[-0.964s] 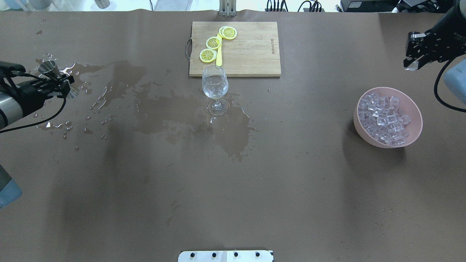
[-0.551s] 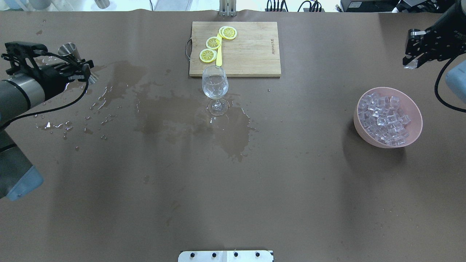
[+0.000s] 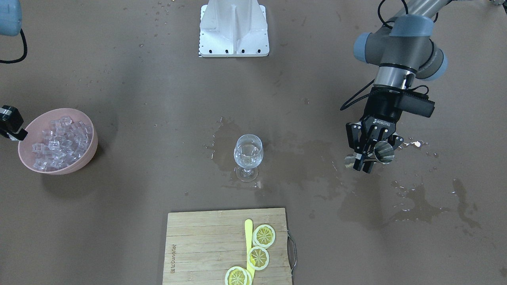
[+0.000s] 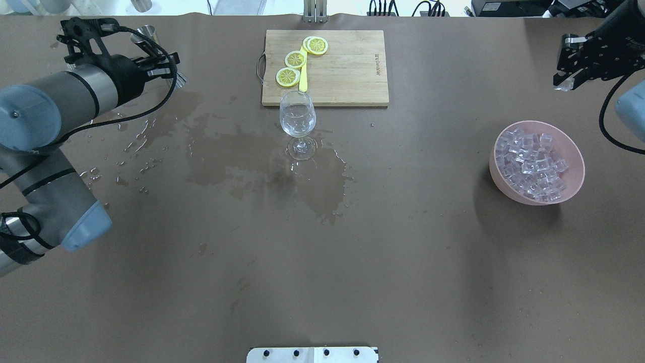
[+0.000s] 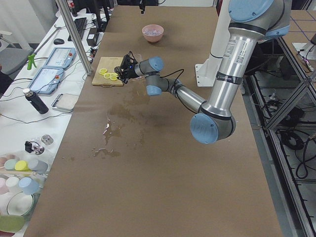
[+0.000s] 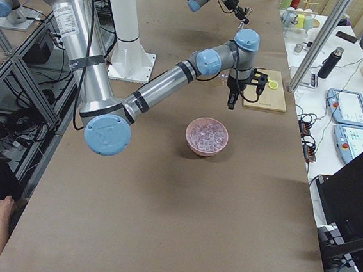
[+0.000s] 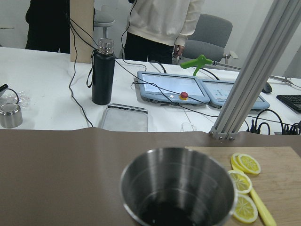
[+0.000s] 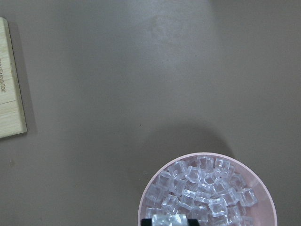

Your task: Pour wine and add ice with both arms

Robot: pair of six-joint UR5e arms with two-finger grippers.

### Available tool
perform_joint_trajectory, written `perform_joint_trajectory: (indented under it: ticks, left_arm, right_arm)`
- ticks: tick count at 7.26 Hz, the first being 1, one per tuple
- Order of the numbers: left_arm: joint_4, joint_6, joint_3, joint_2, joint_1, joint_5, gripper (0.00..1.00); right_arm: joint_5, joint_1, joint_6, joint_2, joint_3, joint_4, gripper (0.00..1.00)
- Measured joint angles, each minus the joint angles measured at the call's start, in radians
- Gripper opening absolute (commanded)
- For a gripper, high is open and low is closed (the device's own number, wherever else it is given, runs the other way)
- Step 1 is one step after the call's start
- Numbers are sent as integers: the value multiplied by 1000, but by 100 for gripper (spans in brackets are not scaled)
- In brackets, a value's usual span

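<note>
Presumably against spills, the left gripper (image 4: 162, 63) clamps the jigger (image 4: 147, 33) upright, upper left; the right gripper (image 4: 565, 80) pinches an ice cube (image 8: 171, 220).

Robotics lab: teach pendants (image 7: 171, 89), aluminium frame post (image 7: 249, 80), floor cable tangles (image 5: 298, 165), brown paper-covered bench (image 4: 322, 262).

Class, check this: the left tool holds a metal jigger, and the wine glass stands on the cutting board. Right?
No: the wine glass stands on the table, apart from the cutting board; the front-facing view shows it. The left tool does hold the metal jigger.
</note>
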Motion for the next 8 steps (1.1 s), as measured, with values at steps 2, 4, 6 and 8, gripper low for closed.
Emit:
perform_joint_trajectory:
  ticks: [2,4,6,8]
  left_arm:
    - [28,-29,-2,-37,32,10,0]
    - [88,-32,-8,-80,97,74,0]
    - [126,49,-36,-88,154,167,0]
    - [189,163,-54,-101,224,292,0]
  right_arm:
    - [0,-2,5,1,-1,15,8]
    - [0,-3,5,1,-1,26,8]
    - [1,-4,5,0,-1,27,8]
    - [1,-5,6,0,3,28,8]
